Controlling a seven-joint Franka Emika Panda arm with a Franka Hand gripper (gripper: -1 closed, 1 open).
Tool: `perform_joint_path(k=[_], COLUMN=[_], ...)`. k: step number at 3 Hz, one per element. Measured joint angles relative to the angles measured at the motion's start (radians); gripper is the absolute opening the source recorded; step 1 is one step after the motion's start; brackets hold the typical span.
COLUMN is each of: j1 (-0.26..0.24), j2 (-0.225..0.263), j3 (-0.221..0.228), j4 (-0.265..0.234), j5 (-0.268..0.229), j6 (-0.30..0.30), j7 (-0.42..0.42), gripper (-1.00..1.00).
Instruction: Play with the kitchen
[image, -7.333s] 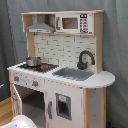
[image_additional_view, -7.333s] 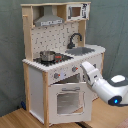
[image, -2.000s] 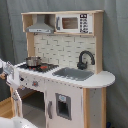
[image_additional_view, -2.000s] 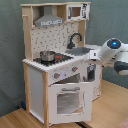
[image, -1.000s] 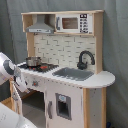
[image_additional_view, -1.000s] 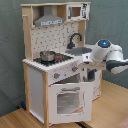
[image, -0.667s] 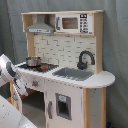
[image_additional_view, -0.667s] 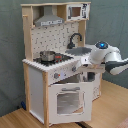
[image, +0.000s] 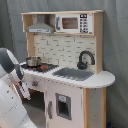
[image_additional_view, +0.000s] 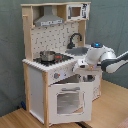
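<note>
I have the tall white and light-wood toy kitchen filling the centre of both exterior views, standing on a wooden floor against a grey curtain. In the second exterior view its windowed white oven door sits at lower centre and looks tilted out slightly from the cabinet, so I judge the step in hand is working that door or the knobs just above it. My white robot arm comes in from the right edge of the second exterior view, and its gripper hangs at the front edge of the counter, just above the door's top. I cannot tell whether the fingers are spread or pinched. To do this well I would move slowly, follow the door's hinge arc rather than pull straight out, and keep the wrist clear of the counter lip. Up on the black hob, the small silver pot sits at the left, well apart from the black curved faucet.
</note>
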Motion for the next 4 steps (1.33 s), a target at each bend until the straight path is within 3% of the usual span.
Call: perform_joint_path(k=[2,3,4], j1=[-0.038,-0.05,-0.05], j2=[0.158,0.207,0.213], j3=[0.003,0.003,0.003], j4=[0.013,0.034,0.036], j5=[-0.009,-0.02,-0.022], j6=[0.079,0.079,0.079], j7=[-0.084,-0.117,-0.118], gripper=[1.0,1.0,-1.0])
